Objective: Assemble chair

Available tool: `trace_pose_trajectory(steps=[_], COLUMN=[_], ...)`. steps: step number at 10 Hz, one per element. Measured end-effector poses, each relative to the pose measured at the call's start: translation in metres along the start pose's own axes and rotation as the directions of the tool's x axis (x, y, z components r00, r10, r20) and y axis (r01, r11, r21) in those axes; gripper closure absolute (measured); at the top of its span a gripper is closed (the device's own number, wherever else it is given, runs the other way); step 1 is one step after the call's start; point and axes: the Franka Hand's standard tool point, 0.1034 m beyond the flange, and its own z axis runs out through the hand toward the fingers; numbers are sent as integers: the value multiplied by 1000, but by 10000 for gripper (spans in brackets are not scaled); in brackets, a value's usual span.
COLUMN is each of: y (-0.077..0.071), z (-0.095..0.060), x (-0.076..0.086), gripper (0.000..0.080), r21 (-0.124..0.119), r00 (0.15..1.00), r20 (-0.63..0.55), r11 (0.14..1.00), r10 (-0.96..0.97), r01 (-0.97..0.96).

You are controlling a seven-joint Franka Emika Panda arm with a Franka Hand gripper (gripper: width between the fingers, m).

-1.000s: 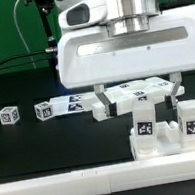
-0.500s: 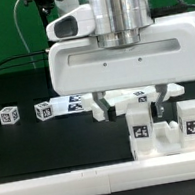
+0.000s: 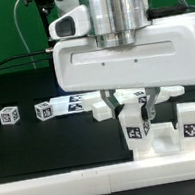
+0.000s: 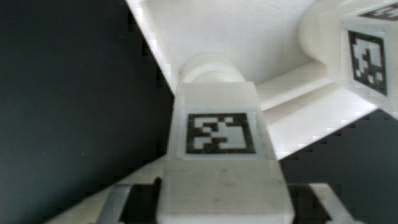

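The chair shows as a cluster of white blocky pieces [image 3: 163, 141] at the exterior view's right, on a black table. An upright white post [image 3: 138, 128] with a square tag stands at its left, and a second tagged block [image 3: 190, 122] at its right. My gripper [image 3: 134, 104] hangs straight over the post, one finger on each side of its top. In the wrist view the tagged post [image 4: 217, 120] fills the space inside the gripper [image 4: 217, 205]. The black finger pads are closed against the post's sides, holding it.
Two small tagged cubes [image 3: 9, 115] [image 3: 44, 110] lie to the exterior view's left. The marker board [image 3: 78, 102] lies flat to the right of them, beside the gripper. A white ledge [image 3: 68, 181] runs along the table's front edge. Cables hang at the back left.
The arm has come down over the tagged post, and the fingers have drawn in from wide apart to close against its sides.
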Motion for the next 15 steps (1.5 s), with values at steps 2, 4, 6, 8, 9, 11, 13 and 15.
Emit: trace_pose_trajectory(steps=[2, 4, 6, 8, 9, 11, 13, 15], y=[-7, -15, -21, -21, -21, -19, -18, -16], z=[1, 1, 1, 1, 1, -1, 0, 0], x=[-6, -11, -16, -16, -16, -14, -14, -13], gripper=[512, 512, 512, 512, 512, 216, 163, 154], r21=[8, 19, 27, 26, 27, 13, 15, 12], r00=[951, 796, 648, 646, 682, 904, 971, 997], r20=[8, 28, 35, 34, 32, 15, 11, 6], r11=[951, 796, 647, 646, 681, 904, 971, 996], r10=[309, 604, 761, 762, 731, 427, 239, 83], r01=[-309, -605, -762, -763, -732, -427, -239, -83])
